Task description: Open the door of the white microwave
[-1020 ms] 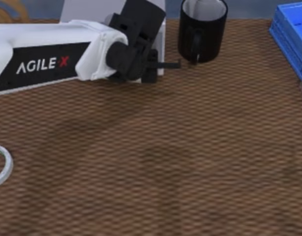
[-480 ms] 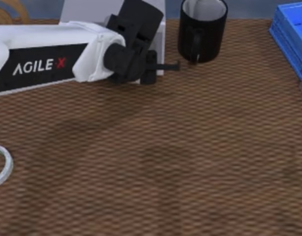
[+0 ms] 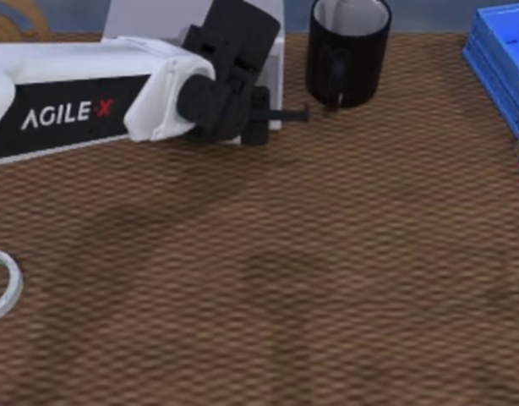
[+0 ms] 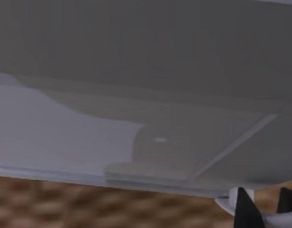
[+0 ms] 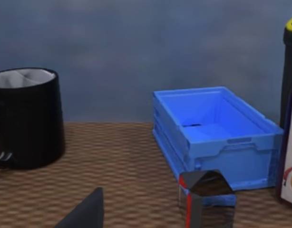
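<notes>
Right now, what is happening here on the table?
The left arm reaches across the back of the table, its gripper at the front of the microwave, close to the door. The left wrist view shows the fingers by the door's lower edge, and the door looks closed. A mug stands beside the microwave. The right arm is not at work.

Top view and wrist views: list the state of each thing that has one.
White boxy microwave: upright, mostly hidden under the left arm.
Its grey-windowed door: open or shut cannot be told.
Left gripper: close against the door.
Right gripper: parked, outside the top view.
Black mug: upright, empty.
Blue plastic crate: upright, empty.
</notes>
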Action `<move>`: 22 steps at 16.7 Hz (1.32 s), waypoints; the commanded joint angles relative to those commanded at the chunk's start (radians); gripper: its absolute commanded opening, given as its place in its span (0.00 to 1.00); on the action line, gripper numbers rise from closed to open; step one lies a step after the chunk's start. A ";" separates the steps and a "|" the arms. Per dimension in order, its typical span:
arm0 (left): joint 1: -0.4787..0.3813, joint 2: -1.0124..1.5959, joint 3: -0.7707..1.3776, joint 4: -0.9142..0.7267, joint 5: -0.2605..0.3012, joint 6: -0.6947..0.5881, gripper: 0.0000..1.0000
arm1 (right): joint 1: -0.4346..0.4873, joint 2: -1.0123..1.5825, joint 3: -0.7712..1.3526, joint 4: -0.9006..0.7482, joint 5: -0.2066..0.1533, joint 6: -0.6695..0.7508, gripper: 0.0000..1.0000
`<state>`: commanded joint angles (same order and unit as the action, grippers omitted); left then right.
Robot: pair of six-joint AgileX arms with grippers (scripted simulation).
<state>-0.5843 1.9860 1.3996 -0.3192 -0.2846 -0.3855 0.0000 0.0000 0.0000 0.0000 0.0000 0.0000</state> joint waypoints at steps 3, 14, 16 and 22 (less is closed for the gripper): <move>0.000 0.000 0.000 0.000 0.000 0.000 0.00 | 0.000 0.000 0.000 0.000 0.000 0.000 1.00; -0.002 -0.012 -0.016 0.011 0.017 0.014 0.00 | 0.000 0.000 0.000 0.000 0.000 0.000 1.00; 0.005 -0.032 -0.035 0.028 0.030 0.035 0.00 | 0.000 0.000 0.000 0.000 0.000 0.000 1.00; 0.011 -0.041 -0.061 0.034 0.042 0.055 0.00 | 0.000 0.000 0.000 0.000 0.000 0.000 1.00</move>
<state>-0.5737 1.9452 1.3388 -0.2850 -0.2427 -0.3303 0.0000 0.0000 0.0000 0.0000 0.0000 0.0000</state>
